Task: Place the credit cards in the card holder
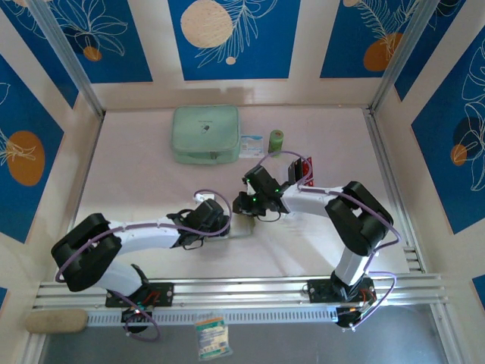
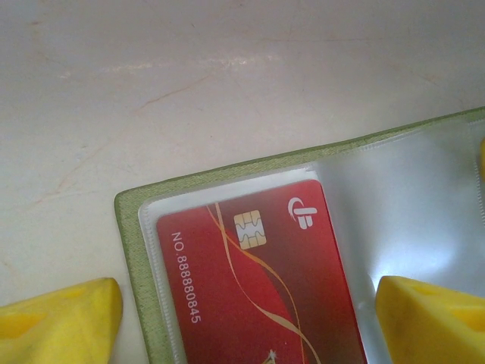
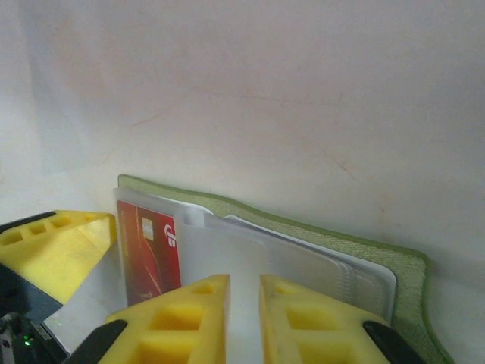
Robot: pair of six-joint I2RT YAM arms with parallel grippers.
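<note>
The olive-green card holder (image 2: 135, 250) (image 1: 237, 226) lies open on the table between both grippers. A red credit card (image 2: 258, 303) sits inside its clear left sleeve, chip and number facing up. My left gripper (image 2: 246, 326) is open wide: one yellow finger (image 2: 64, 322) is on the table outside the holder's edge, the other is over the clear sleeves. My right gripper (image 3: 244, 318) is at the holder (image 3: 364, 250) with its jaws a narrow gap apart, and a raised clear sleeve leaf (image 3: 227, 258) shows in that gap. The red card (image 3: 151, 258) lies beside that leaf.
A pale mint zip pouch (image 1: 204, 134) lies at the back centre, with a small green roll (image 1: 276, 140) to its right. A clear rack with red cards (image 1: 303, 171) stands just behind my right gripper (image 1: 248, 202). My left gripper (image 1: 214, 221) is close to the right one.
</note>
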